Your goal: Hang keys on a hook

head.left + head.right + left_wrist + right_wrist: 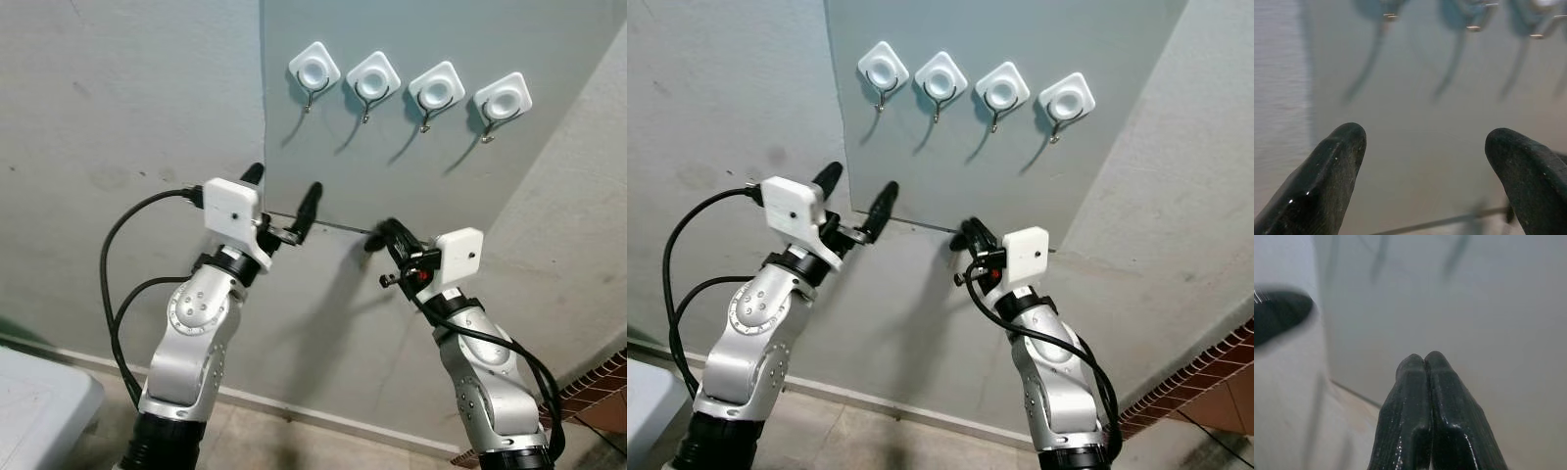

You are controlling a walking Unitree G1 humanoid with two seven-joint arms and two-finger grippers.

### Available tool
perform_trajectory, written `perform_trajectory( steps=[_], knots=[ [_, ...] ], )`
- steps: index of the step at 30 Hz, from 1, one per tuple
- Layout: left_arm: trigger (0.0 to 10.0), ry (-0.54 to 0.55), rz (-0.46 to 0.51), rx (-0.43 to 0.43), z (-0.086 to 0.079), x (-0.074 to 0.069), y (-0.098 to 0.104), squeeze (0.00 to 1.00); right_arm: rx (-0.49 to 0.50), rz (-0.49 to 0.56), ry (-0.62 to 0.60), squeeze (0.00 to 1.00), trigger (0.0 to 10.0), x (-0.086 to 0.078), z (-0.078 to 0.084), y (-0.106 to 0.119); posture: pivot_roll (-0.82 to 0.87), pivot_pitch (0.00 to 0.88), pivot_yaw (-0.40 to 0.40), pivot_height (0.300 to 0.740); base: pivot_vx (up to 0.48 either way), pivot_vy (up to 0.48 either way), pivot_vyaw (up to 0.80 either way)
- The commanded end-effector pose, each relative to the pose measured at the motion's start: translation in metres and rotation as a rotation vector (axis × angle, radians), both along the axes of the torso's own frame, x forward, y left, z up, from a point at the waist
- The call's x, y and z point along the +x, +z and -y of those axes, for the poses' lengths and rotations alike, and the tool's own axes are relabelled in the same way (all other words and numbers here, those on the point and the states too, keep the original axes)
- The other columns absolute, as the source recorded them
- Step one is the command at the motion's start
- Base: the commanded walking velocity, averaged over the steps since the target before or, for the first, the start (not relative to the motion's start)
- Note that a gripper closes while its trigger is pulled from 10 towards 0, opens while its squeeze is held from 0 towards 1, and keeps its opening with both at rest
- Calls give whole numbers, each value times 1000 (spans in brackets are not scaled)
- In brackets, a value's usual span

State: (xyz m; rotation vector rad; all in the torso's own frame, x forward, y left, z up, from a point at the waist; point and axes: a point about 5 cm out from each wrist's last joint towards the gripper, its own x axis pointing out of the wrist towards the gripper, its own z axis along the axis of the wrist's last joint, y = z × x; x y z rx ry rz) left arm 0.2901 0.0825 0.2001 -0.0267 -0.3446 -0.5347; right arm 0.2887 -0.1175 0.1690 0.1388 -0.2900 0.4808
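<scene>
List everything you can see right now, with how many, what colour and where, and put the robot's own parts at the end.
Hooks: four, white square bases with dark wire hooks, in a row high on the panel; no keys on any of them.
Panel: one, grey-green, flat on the wall behind both grippers.
Wall: one, grey, around the panel.
Floor: beige, along the foot of the wall.
Brick edge: one, red-brown, low at the far right.
White object: one, pale, low at the far left; cannot tell what it is.
Left gripper: one, black fingers spread, raised below the hooks.
Right gripper: one, black fingers pressed together, raised below the hooks; no keys seen in it.
</scene>
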Motion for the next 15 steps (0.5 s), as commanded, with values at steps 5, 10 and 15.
perform_trajectory(
  steps=[5, 10, 15],
  knots=[
    [10000, -55, 39, 19, 8, -7, 8, 0, 56, 92, 70, 0, 10000, -2, -8, 29, 33, 43, -41, 740, 0, 0, 0],
    [10000, -83, 61, 9, 11, -11, 16, 0, 94, 147, 106, 0, 10000, 1, -14, 49, 35, 40, -38, 740, 0, 0, 0],
    [10000, -87, 68, 10, 10, -12, 18, 0, 118, 170, 131, 0, 10000, 3, -18, 59, 46, 39, -38, 740, 0, 0, 0]
  ],
)
